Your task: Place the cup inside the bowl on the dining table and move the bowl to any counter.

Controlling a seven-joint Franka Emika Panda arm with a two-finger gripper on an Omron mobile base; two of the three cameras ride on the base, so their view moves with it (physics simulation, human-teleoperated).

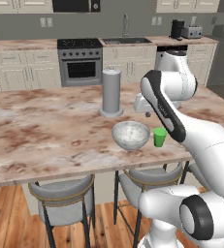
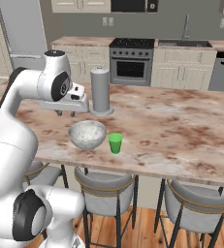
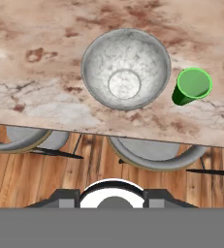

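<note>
The speckled grey-white bowl (image 1: 131, 134) (image 2: 87, 134) (image 3: 125, 68) stands empty near the front edge of the dining table (image 1: 45, 135) (image 2: 181, 126) (image 3: 36, 92). Just to its right, a small gap away, stands the upright green cup (image 1: 160, 137) (image 2: 115, 143) (image 3: 193, 85). My gripper (image 1: 147, 114) (image 2: 66, 113) hovers above the table behind the bowl, pointing down. Its short dark fingers stand a little apart, open, with nothing between them. From above, the hand view takes in both bowl and cup.
A tall grey cylinder (image 1: 111, 92) (image 2: 100, 91) stands on the table behind the bowl, close to my hand. Grey stools (image 1: 62, 193) (image 2: 104, 186) sit under the table's front edge. The wall counter (image 1: 21, 45) (image 2: 79, 41), a stove (image 1: 80, 60) and a sink lie beyond.
</note>
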